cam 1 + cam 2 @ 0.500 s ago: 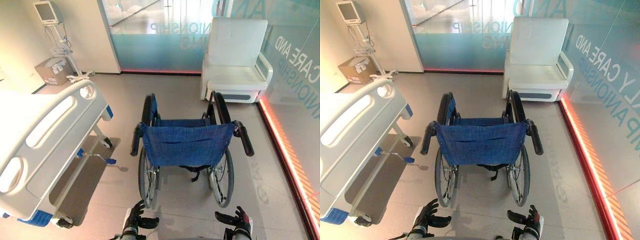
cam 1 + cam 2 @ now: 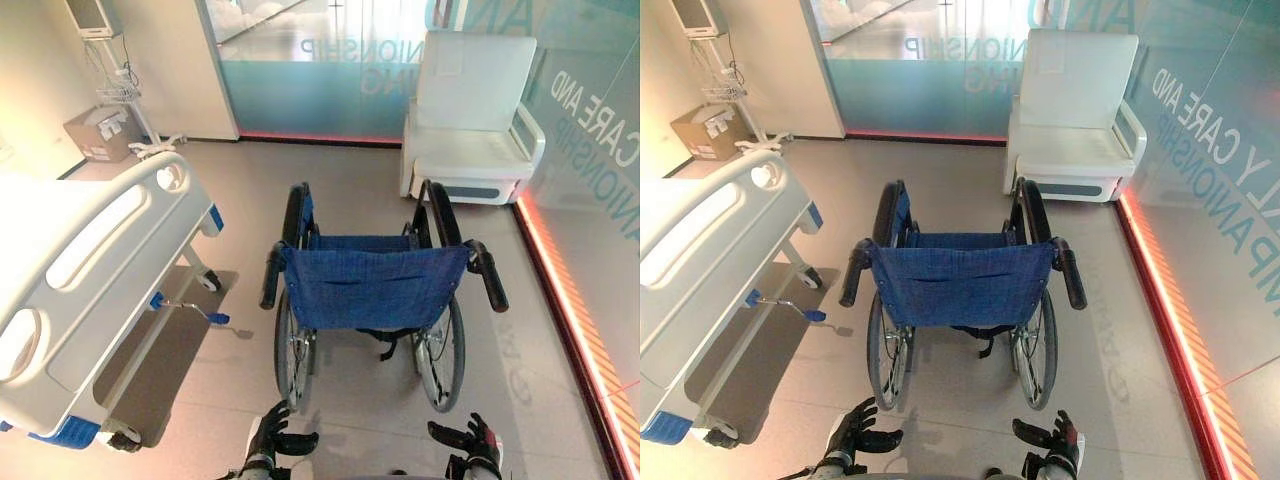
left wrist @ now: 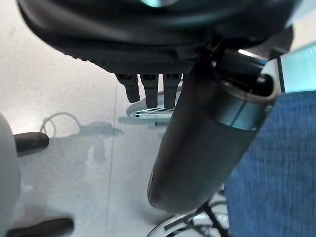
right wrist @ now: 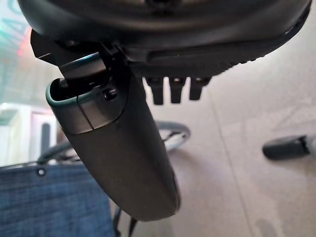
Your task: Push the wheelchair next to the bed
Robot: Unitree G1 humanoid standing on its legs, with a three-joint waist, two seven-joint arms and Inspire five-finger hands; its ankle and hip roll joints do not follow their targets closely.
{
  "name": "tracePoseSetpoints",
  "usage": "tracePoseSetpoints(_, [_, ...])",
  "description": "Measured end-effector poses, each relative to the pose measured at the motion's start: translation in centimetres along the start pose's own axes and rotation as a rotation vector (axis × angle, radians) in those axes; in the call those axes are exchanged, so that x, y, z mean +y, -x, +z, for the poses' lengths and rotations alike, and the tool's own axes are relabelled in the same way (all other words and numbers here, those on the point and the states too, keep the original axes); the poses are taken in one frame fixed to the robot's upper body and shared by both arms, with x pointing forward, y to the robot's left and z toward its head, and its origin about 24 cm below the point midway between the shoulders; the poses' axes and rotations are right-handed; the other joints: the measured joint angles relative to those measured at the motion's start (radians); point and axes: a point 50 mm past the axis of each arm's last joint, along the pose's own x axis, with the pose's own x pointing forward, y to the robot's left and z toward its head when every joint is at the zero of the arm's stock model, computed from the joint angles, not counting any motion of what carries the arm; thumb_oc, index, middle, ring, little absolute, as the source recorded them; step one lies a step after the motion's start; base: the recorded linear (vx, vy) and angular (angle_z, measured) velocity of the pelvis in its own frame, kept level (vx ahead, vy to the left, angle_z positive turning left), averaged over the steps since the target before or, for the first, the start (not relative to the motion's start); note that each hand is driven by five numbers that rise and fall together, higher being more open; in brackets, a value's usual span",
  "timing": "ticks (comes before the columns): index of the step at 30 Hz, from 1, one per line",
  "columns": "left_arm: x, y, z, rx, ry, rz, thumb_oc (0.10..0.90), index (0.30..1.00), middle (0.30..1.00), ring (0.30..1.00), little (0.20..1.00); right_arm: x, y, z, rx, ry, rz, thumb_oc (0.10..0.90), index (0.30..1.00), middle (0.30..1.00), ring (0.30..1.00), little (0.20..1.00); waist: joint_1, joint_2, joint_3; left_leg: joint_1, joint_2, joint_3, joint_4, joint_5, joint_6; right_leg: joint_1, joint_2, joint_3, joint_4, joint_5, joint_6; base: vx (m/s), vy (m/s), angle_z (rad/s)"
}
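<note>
**Standing off behind the wheelchair, both hands empty**

The wheelchair [image 2: 372, 285] is seen from behind its blue back cloth. The bed [image 2: 90, 270] stands off the wheelchair's left side, apart from it.

The left hand [image 2: 272, 432] and the right hand [image 2: 468, 440] are held low behind the wheelchair's rear wheels. Nothing is touched by either. The fingers of both are loose and spread, with the thumb held out, and nothing is grasped.

The left push handle [image 2: 271, 280] and the right push handle [image 2: 492, 280] lie ahead of the fingers and higher. The long axis of each runs back towards the hands. Each handle stands roughly in line with the hand of its own side, so neither hand can be judged the nearer. A raise and a forward reach by both are judged to be called for before any push, and then a swing towards the bed.

Against the pictures of half a second ago, the whole scene is shifted a little, which is put down to the camera. No change is made out between wheelchair, bed and hands.
</note>
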Motion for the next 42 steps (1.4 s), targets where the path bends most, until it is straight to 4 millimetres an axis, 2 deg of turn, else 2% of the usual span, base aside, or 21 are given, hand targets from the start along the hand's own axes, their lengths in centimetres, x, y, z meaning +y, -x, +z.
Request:
tracePoseSetpoints(3, [0.9,-0.2,0.5,-0.010,0.095,0.057,0.800,0.900,0.900,0.900,0.900,0.7,0.0,1.5,-0.044,-0.062,0.026,0.800,0.900,0.900,0.900,0.900,0.000,-0.008,0.006,0.002,0.000,0.000,0.000,0.000,0.000,0.003,0.000,0.000,-0.001,0.000,0.000,-0.01,-0.036,0.01])
tracePoseSetpoints(6, [2.4,-0.6,2.4,-0.069,0.219,0.132,0.800,0.900,0.900,0.900,0.900,1.2,-0.2,4.3,-0.131,-0.155,0.030,0.800,0.900,0.900,0.900,0.900,0.006,-0.019,0.012,0.003,0.000,-0.001,0.000,0.000,0.000,0.005,0.000,-0.001,-0.001,0.001,0.001,0.00,-0.010,0.00])
tracePoseSetpoints(8, [3.0,-0.7,3.2,-0.094,0.275,0.171,0.800,0.900,0.900,0.900,0.900,0.9,-0.3,5.4,-0.154,-0.216,0.017,0.800,0.900,0.900,0.900,0.900,0.012,-0.021,0.012,0.004,-0.001,-0.001,0.000,0.000,0.000,0.005,0.000,-0.001,-0.001,0.001,0.001,0.00,0.000,0.00])
tracePoseSetpoints(9, [3.9,-0.8,4.0,-0.123,0.335,0.212,0.800,0.900,0.900,0.900,0.900,0.4,-0.6,6.5,-0.187,-0.238,-0.003,0.800,0.900,0.900,0.900,0.900,0.016,-0.022,0.012,0.008,-0.002,-0.002,0.000,0.000,0.000,0.006,0.000,-0.002,-0.001,0.001,0.001,0.00,0.000,0.00])
tracePoseSetpoints(15, [7.4,-0.9,7.2,-0.229,0.449,0.353,0.800,0.900,0.900,0.900,0.900,-2.8,-1.4,10.0,-0.292,-0.308,-0.112,0.800,0.900,0.900,0.900,0.900,0.019,-0.023,0.012,0.011,-0.003,-0.004,0.000,0.000,0.000,0.011,0.000,-0.002,-0.001,0.004,0.003,0.00,0.000,0.00])
tracePoseSetpoints(19, [8.6,-0.6,9.2,-0.307,0.488,0.397,0.800,0.900,0.900,0.900,0.900,-4.9,-1.4,12.2,-0.360,-0.374,-0.186,0.800,0.900,0.900,0.900,0.900,0.019,-0.022,0.013,0.020,-0.003,-0.006,-0.008,0.000,0.000,0.024,-0.002,-0.003,-0.002,0.003,0.004,0.00,0.000,0.00])
tracePoseSetpoints(21, [9.3,-0.3,10.9,-0.373,0.500,0.409,0.800,0.900,0.900,0.900,0.900,-6.0,-1.0,14.2,-0.426,-0.433,-0.215,0.800,0.900,0.900,0.900,0.900,0.016,-0.020,0.014,0.017,-0.002,-0.003,-0.008,0.000,0.000,0.021,-0.003,-0.003,-0.002,0.003,0.004,0.01,0.012,-0.02])
tracePoseSetpoints(27, [10.1,0.8,16.1,-0.568,0.500,0.376,0.800,0.900,0.900,0.900,0.900,-7.5,0.2,18.0,-0.575,-0.515,-0.268,0.800,0.900,0.900,0.900,0.900,0.008,-0.006,0.021,0.016,-0.003,-0.003,-0.008,0.000,0.000,0.020,-0.003,-0.002,-0.006,0.004,0.004,0.00,0.011,0.00])
tracePoseSetpoints(32, [10.1,2.1,20.5,-0.737,0.463,0.337,0.800,0.900,0.900,0.900,0.900,-7.0,1.5,20.7,-0.679,-0.576,-0.258,0.800,0.900,0.900,0.900,0.900,-0.005,0.015,0.029,0.021,-0.003,-0.005,-0.003,0.000,0.001,0.020,-0.001,0.000,-0.002,0.005,0.005,0.00,0.000,0.00])
tracePoseSetpoints(34, [9.6,2.7,23.0,-0.812,0.452,0.296,0.800,0.900,0.900,0.900,0.900,-6.4,2.1,22.0,-0.725,-0.601,-0.221,0.800,0.900,0.900,0.900,0.900,-0.006,0.022,0.033,0.021,-0.003,-0.004,-0.001,0.000,0.001,0.020,-0.001,0.000,-0.002,0.005,0.004,0.00,0.000,0.00])
tracePoseSetpoints(39, [8.7,4.1,26.0,-0.936,0.427,0.220,0.800,0.900,0.900,0.900,0.900,-5.1,4.0,25.0,-0.875,-0.584,-0.155,0.800,0.900,0.900,0.900,0.900,-0.008,0.033,0.036,0.022,-0.002,-0.003,-0.001,0.000,0.001,0.020,-0.001,0.000,-0.002,0.005,0.005,0.00,0.000,0.00])
tracePoseSetpoints(42, [8.2,4.5,26.8,-0.964,0.419,0.196,0.800,0.900,0.900,0.900,0.900,-4.5,4.9,26.8,-0.947,-0.593,-0.126,0.800,0.900,0.900,0.900,0.900,-0.007,0.034,0.036,0.020,-0.002,-0.002,-0.001,0.000,0.000,0.018,-0.001,0.000,-0.002,0.005,0.005,0.00,0.000,0.00])
